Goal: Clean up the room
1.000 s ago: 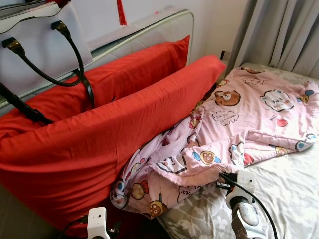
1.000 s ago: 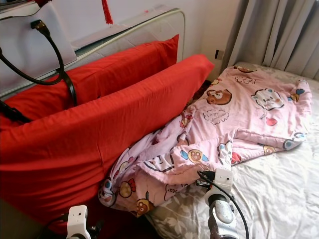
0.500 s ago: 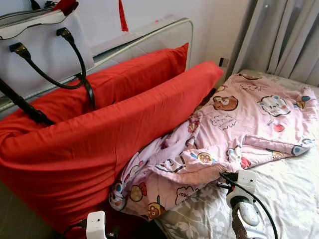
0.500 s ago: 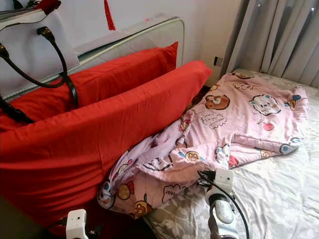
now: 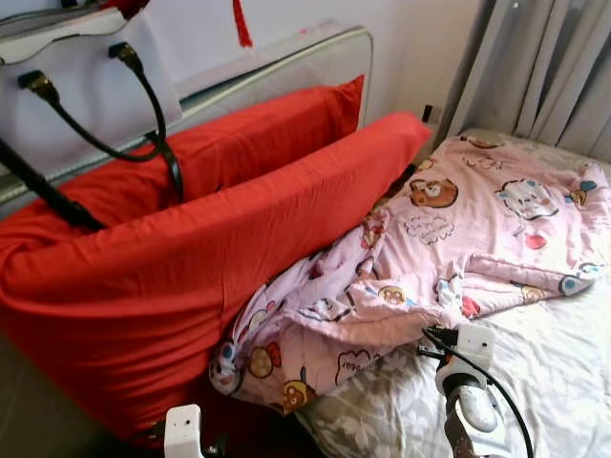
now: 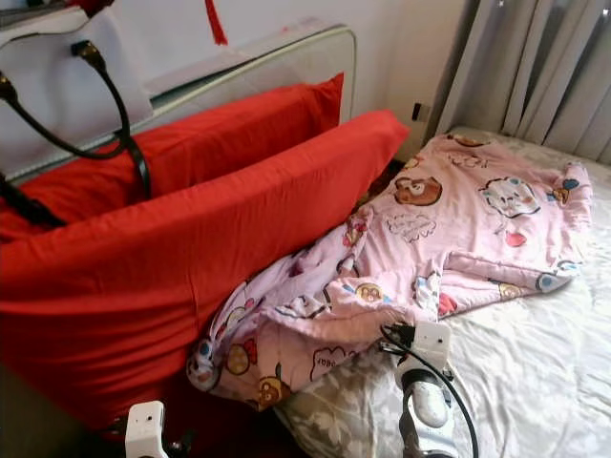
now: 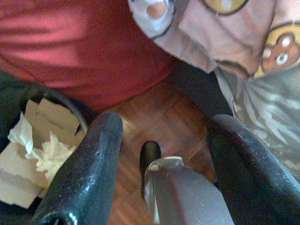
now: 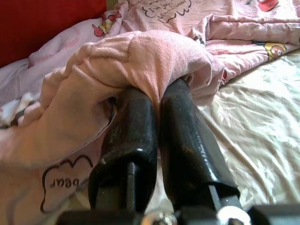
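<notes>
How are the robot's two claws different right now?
The right gripper is shut on the pink blanket, pinching a fold; the left gripper is open and holds nothing. The right gripper is up on the bed; the left gripper hangs low over the wooden floor beside it. Both have two long black fingers.

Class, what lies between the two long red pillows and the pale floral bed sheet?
The crumpled pink cartoon-print blanket, seen in the left eye view, its near fold pinched by the right gripper.
</notes>
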You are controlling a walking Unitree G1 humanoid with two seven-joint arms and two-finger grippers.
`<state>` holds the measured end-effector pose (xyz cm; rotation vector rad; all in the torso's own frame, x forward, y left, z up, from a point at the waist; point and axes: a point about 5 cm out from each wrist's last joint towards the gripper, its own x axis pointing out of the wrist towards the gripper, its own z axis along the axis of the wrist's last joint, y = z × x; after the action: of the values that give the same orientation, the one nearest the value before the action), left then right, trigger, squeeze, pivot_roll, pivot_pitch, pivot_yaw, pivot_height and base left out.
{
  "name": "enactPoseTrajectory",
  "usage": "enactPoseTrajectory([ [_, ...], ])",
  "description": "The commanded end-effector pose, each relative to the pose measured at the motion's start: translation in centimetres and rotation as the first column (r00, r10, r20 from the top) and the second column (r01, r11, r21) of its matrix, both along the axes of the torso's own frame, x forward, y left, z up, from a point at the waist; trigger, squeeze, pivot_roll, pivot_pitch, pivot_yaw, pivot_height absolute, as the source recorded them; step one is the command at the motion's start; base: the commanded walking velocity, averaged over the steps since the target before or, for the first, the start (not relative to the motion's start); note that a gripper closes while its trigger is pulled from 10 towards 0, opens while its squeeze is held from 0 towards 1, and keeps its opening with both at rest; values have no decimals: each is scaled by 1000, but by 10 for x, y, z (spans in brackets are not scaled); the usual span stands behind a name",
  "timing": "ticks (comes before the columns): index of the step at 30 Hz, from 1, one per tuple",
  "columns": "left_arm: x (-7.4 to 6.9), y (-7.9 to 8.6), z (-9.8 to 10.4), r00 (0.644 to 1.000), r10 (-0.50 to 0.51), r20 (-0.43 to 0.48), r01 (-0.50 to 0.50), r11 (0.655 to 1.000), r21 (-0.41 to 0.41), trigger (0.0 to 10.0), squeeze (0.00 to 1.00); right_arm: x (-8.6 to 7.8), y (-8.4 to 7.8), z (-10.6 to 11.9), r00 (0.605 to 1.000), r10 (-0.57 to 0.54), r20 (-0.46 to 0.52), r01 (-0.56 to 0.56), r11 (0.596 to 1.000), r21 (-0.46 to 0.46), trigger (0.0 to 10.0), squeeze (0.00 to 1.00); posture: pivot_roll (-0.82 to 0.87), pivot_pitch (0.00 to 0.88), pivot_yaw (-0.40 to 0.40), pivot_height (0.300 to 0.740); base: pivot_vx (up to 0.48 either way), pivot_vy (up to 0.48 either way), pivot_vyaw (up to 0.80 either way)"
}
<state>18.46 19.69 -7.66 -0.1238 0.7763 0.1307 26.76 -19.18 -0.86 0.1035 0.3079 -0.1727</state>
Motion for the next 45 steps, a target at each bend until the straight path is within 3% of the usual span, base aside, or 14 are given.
enactPoseTrajectory([
  [1,-9,4,-4,999,4,-38,-4,1000,5,10000,0,-1,0,0,1000,3,8,-3,1000,-12,10000,0,-39,0,5,740,-285,0,0],
  [33,-7,2,-3,1000,-1,-21,1,1000,8,10000,0,-1,-19,9,994,-88,63,94,991,-97,10000,0,-38,0,4,740,-282,0,0],
  [45,-8,2,-4,1000,0,-26,1,1000,12,10000,0,2,-17,18,991,-39,129,59,987,-151,10000,0,-33,0,-5,740,-48,0,0],
])
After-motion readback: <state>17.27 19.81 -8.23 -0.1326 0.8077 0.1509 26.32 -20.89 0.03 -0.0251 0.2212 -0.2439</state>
